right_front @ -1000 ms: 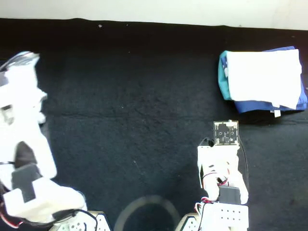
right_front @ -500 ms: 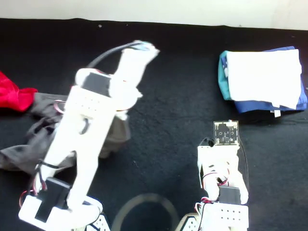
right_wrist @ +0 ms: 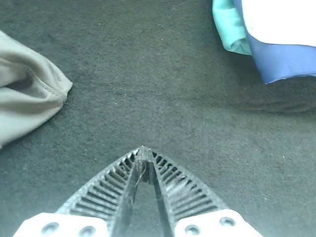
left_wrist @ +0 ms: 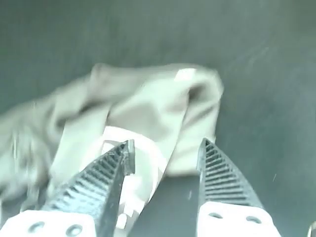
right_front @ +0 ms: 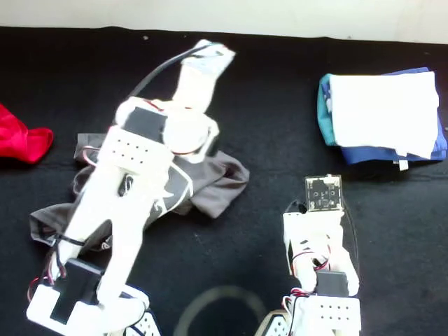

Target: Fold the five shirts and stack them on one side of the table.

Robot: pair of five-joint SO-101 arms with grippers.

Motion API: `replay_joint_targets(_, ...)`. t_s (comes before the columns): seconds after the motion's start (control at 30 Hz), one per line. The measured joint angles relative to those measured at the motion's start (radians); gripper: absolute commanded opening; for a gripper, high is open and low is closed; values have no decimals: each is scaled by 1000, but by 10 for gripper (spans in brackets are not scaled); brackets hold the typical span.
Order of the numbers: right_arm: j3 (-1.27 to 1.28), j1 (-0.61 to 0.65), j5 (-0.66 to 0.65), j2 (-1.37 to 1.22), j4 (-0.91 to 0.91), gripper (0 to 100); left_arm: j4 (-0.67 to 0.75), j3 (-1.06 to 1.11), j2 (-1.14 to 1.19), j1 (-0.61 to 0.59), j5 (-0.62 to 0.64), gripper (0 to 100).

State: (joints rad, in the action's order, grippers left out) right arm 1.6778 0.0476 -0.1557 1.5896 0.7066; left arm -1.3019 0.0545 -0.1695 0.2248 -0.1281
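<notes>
A crumpled grey shirt (right_front: pixel 218 185) lies left of the table's middle, partly under my left arm (right_front: pixel 143 175). In the left wrist view my left gripper (left_wrist: pixel 165 150) is open just above that grey shirt (left_wrist: pixel 148 106), with a white print between the fingers. A red shirt (right_front: pixel 21 140) lies bunched at the far left edge. At the back right sits a stack of folded shirts: white (right_front: pixel 381 112) on top, blue (right_front: pixel 381 154) and teal (right_front: pixel 324 115) beneath. My right gripper (right_wrist: pixel 142 149) is shut on nothing, low over bare cloth between the grey shirt's corner (right_wrist: pixel 29 106) and the stack (right_wrist: pixel 276 54).
A black cloth (right_front: pixel 280 91) covers the table. A pale wall strip (right_front: pixel 280 14) runs along the far edge. The right arm (right_front: pixel 318 238) rests near the front edge. Open room lies between the grey shirt and the stack.
My left arm swung from the far left to the table's middle. The grey shirt came rightwards with it and spread out, and the red shirt now shows. The right arm barely shifted.
</notes>
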Motion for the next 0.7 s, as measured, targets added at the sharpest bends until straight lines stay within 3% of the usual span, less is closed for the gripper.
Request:
replay_joint_targets(0.1, 0, 5, 0, 0, 0, 12, -155, 0, 0, -77, -8, 216)
replay_joint_targets(0.27, 0, 5, 0, 0, 0, 12, -350, 0, 0, -262, -132, 216)
replay_joint_targets(0.47, 0, 15, 0, 0, 0, 12, -396, 84, -9, -531, -296, 220)
replay_joint_targets(0.7, 0, 23, -29, 0, 0, 12, -390, 365, -9, -720, -502, 220)
